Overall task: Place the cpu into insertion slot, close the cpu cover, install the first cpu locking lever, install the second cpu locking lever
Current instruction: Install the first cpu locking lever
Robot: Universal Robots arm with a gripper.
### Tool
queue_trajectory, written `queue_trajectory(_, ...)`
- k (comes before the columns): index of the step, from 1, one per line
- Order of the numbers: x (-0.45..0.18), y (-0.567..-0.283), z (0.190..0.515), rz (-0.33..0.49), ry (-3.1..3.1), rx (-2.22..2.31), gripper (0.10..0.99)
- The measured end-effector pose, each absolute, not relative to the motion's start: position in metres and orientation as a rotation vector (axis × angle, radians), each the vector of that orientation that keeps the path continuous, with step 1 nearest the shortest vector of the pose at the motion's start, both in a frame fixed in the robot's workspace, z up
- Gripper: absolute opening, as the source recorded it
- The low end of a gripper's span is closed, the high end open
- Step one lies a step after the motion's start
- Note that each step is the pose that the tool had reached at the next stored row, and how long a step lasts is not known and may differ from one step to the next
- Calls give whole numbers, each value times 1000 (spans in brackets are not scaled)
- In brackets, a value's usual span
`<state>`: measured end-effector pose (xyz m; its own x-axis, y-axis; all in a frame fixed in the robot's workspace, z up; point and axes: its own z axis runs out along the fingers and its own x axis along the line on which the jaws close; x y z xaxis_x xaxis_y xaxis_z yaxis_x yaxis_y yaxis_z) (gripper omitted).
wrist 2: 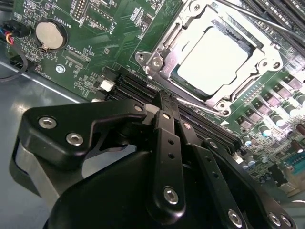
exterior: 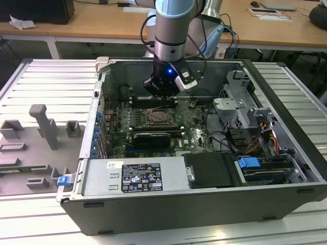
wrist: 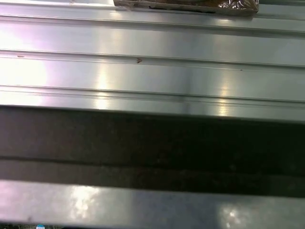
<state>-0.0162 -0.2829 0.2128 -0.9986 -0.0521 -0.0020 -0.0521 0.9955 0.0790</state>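
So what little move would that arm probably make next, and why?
Probably a short move toward a locking lever. The cpu already sits in the insertion slot with the cpu cover down around it, and the shut gripper hangs empty beside it.

Robotics lab or workshop, open grey metal computer case (exterior: pixel 153 214) on ribbed aluminium surface (exterior: pixel 46 76), grey moulded fixture tray (exterior: pixel 30 153), wooden desks (exterior: pixel 102 20) behind.

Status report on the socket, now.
Gripper shut, empty, hovering just off the insertion slot. Cpu seated in it, cpu cover down around it. Nothing in the way.
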Motion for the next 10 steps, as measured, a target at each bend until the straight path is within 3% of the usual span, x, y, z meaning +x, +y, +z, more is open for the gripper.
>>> queue_trajectory(10,-13,-283,206,-125,-3137,81,106)
